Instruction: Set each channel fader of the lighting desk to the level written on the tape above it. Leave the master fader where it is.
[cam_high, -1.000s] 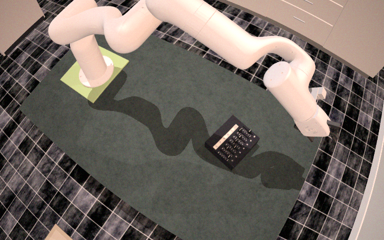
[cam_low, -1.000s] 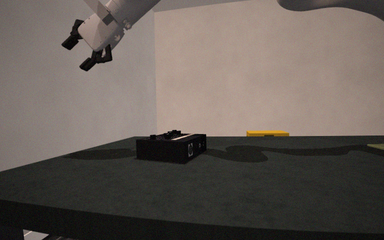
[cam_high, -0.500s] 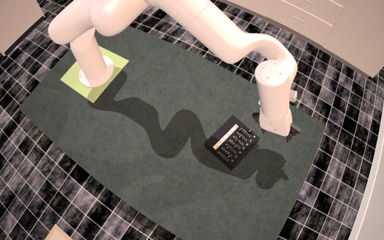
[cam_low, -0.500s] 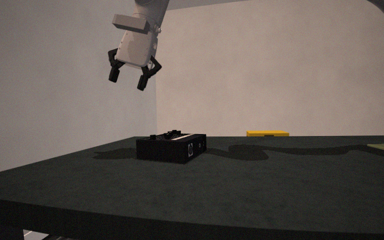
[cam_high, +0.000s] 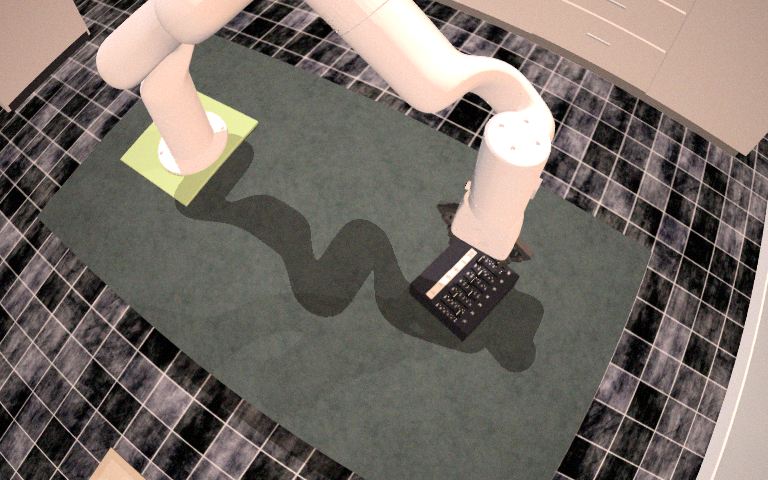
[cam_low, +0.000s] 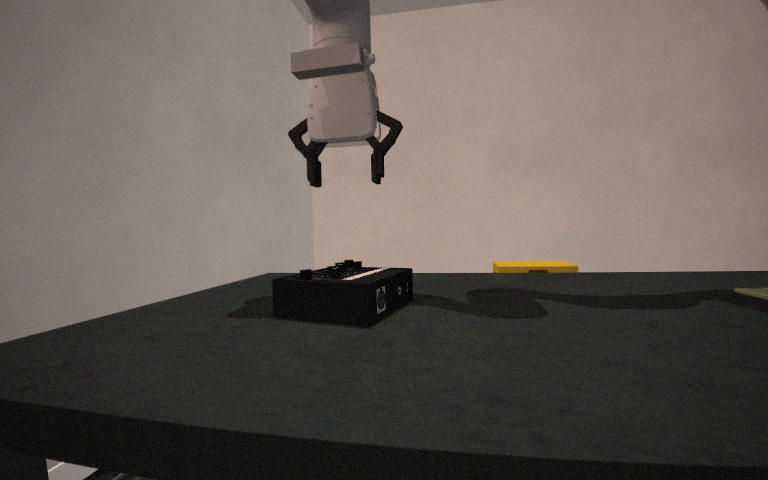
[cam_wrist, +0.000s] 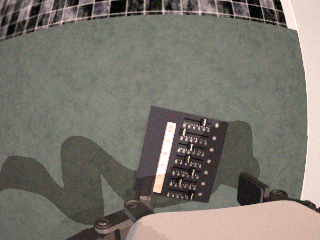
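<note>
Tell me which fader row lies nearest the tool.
The end row, lowest in the wrist view; the open tool hangs above that end of the desk.

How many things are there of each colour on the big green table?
Black: 1, the lighting desk
Yellow: 0, the flat slab is beyond the far edge
Light green: 1, the base plate under the arm
Total: 2

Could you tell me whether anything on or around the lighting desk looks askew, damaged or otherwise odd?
Nothing stands out. The lighting desk sits flat on the green mat, intact, and the open claw hangs well above it, holding nothing.
</note>
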